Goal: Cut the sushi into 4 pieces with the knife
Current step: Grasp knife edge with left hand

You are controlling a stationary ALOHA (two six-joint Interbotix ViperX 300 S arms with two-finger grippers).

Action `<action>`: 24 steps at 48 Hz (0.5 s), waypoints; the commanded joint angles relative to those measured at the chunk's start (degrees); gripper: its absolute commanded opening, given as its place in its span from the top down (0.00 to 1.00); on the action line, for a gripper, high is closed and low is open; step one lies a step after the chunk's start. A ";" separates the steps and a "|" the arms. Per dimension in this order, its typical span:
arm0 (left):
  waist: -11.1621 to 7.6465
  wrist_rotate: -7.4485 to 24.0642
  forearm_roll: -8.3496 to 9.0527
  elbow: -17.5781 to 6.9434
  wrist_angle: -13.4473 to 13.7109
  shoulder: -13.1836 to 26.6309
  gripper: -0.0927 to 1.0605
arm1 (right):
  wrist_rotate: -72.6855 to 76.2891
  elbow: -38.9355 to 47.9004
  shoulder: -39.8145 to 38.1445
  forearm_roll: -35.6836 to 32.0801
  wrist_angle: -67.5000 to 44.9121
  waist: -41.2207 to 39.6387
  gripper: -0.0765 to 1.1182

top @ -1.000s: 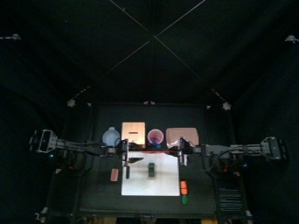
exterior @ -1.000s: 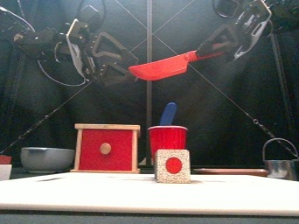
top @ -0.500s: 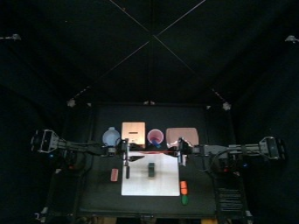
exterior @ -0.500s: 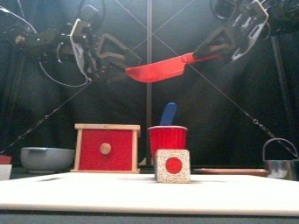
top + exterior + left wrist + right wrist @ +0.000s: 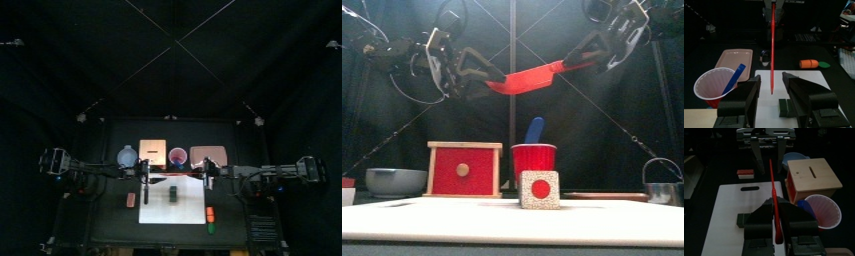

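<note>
Two arms meet above a white cutting board (image 5: 811, 76) on the black surface (image 5: 110, 220). One red knife (image 5: 529, 77) is pinched at its handle by the jaws of the right gripper (image 5: 777, 213) and held high in the air, blade reaching toward the left gripper (image 5: 771, 79). The left jaws are spread, and the blade shows edge-on in the gap beyond them without touching either.

One sushi roll (image 5: 540, 189) lies on the board below. It is dark green, and its speckled end face with a red round centre points to the front.

Behind the board stand:
- one blue-grey bowl (image 5: 393, 181)
- one wooden box (image 5: 464, 168) with a red drawer front
- one red cup (image 5: 533, 158) holding one blue knife (image 5: 535, 128)
- one pink tray (image 5: 732, 59)

One metal cutter (image 5: 663, 190) stands at the right edge. One orange toy (image 5: 807, 63) and one red-and-white toy (image 5: 745, 174) lie beside the board, on opposite sides.
</note>
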 commanded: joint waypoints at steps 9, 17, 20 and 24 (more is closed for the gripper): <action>0.44 0.18 0.88 -1.23 -0.62 -0.26 0.32 | -0.09 -1.41 -0.35 0.09 -0.97 -0.09 0.83; 0.53 0.09 1.32 -1.41 -0.79 -0.18 0.50 | -0.09 -0.79 0.70 0.53 -2.29 0.00 0.83; 0.53 0.18 1.67 -1.23 -0.88 -0.26 0.56 | -0.09 -0.70 1.85 0.97 -3.25 0.00 0.83; 0.53 0.09 2.20 -1.05 -0.88 -0.18 0.62 | 0.00 -0.97 3.43 1.58 -4.04 0.35 0.83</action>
